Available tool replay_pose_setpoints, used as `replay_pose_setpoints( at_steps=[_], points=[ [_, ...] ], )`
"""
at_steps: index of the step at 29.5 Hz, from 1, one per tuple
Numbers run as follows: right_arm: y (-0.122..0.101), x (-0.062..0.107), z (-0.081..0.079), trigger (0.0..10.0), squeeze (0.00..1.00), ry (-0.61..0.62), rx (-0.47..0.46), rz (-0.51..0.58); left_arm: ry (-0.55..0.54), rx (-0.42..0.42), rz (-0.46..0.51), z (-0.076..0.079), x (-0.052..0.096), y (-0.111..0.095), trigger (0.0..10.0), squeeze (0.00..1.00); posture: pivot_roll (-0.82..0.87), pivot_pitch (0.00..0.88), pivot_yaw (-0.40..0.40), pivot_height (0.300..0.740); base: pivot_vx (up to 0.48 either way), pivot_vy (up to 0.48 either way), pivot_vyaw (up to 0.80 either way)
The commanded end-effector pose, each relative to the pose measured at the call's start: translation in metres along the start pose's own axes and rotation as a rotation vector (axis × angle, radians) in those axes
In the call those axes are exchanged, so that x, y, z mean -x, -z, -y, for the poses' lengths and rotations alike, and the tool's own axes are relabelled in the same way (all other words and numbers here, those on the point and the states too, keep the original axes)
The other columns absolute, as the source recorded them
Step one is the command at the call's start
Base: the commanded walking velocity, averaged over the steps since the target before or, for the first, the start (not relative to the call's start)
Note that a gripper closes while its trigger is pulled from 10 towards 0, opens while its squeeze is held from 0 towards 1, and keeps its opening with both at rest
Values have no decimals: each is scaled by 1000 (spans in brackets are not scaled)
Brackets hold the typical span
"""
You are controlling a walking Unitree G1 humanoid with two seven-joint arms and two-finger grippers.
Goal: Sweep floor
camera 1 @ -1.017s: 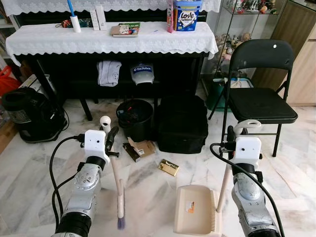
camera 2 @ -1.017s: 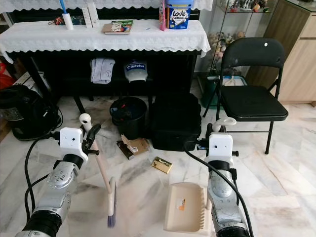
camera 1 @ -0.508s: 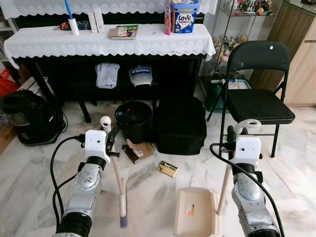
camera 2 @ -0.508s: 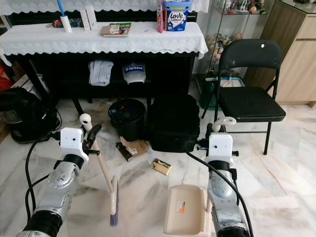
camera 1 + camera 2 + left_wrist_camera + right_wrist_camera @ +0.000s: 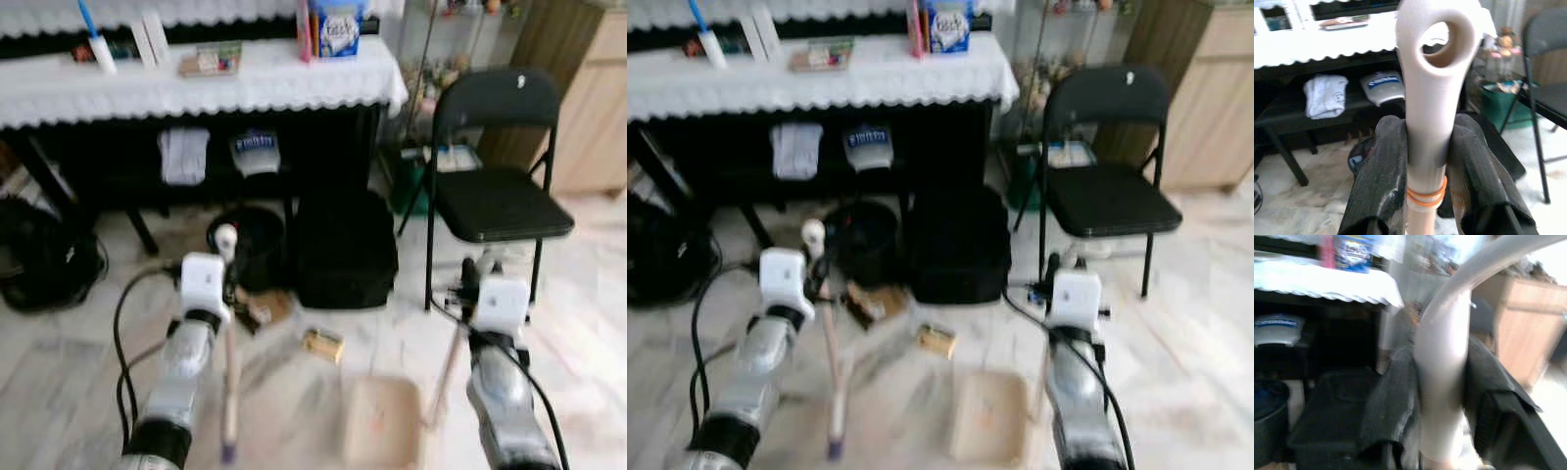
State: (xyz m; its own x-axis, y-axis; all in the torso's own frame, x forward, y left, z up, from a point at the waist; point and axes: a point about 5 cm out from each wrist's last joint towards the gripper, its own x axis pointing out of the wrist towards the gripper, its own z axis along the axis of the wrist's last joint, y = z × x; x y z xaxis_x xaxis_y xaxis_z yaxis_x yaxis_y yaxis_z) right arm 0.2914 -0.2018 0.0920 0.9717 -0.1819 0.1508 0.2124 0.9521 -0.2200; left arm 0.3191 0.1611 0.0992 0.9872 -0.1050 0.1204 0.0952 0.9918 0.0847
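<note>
The picture is blurred. My left gripper (image 5: 227,277) is shut on the pale broom handle (image 5: 1431,117), whose ringed top stands above the fingers (image 5: 1382,166). The broom stick (image 5: 231,382) runs down to the brush end (image 5: 228,452) on the marble floor. My right gripper (image 5: 472,286) is shut on the curved white handle (image 5: 1442,357) of the beige dustpan (image 5: 382,423), which rests on the floor between my arms. A small gold box (image 5: 323,344) and cardboard scraps (image 5: 257,305) lie on the floor ahead of the dustpan.
Ahead stand a black bin (image 5: 245,230), a black bag (image 5: 343,250) and a dark table with a white lace cloth (image 5: 196,83). A black folding chair (image 5: 500,206) is at the right, a black appliance (image 5: 39,255) at the left.
The whole picture has shifted left and gone blurred, so the camera has moved. Both grippers keep their hold on the broom and the dustpan handle.
</note>
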Motion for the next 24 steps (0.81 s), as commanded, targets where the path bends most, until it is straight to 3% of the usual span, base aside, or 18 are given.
replay_pose_setpoints(
  at_steps=[1, 24],
  points=[
    [-16, -6, -8, 10000, 0, -18, -23, 71, -25, -22, 25, -11, 0, -5, 10000, 0, -83, 0, 32, 740, 285, 0, 0],
    [-16, -6, -9, 10000, 0, -15, -21, 76, -12, -26, 26, -11, -2, -6, 10000, 0, -83, 0, 41, 740, 282, 0, 0]
  ],
)
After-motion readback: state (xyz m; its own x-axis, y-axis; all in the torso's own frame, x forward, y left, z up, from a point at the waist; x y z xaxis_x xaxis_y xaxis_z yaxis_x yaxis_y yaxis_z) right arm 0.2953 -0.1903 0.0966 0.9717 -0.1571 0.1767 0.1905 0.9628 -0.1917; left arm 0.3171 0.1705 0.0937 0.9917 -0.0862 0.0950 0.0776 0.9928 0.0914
